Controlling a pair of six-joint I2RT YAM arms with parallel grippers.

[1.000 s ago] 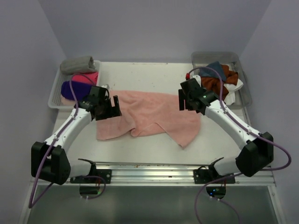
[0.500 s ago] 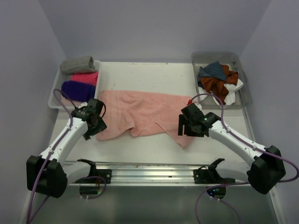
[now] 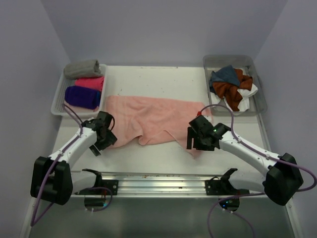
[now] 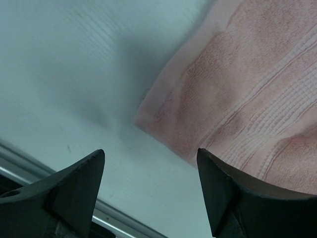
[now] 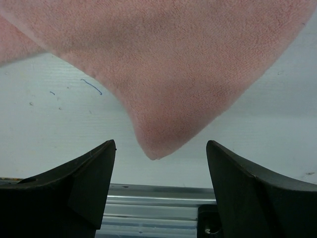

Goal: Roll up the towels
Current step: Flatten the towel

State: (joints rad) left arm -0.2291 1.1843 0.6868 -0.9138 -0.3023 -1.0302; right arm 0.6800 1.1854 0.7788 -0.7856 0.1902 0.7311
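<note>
A salmon pink towel (image 3: 153,119) lies rumpled and spread across the middle of the table. My left gripper (image 3: 101,140) hangs open over its near left corner (image 4: 153,121), nothing between the fingers. My right gripper (image 3: 198,145) is open above the towel's near right corner (image 5: 156,148), which points toward the table's front rail. Rolled grey (image 3: 81,68), hot pink (image 3: 90,83) and purple (image 3: 81,96) towels lie in the left tray. Loose teal (image 3: 225,74), rust orange (image 3: 228,89) and white (image 3: 247,91) towels are heaped in the right bin.
The left tray (image 3: 58,106) sits at the table's far left edge and the clear bin (image 3: 257,104) at the far right. A metal rail (image 3: 158,178) runs along the front edge, close under both grippers.
Both arms have drawn back toward the front edge, from the towel's far corners to its near corners. The towel's left part still lies much as it did.
</note>
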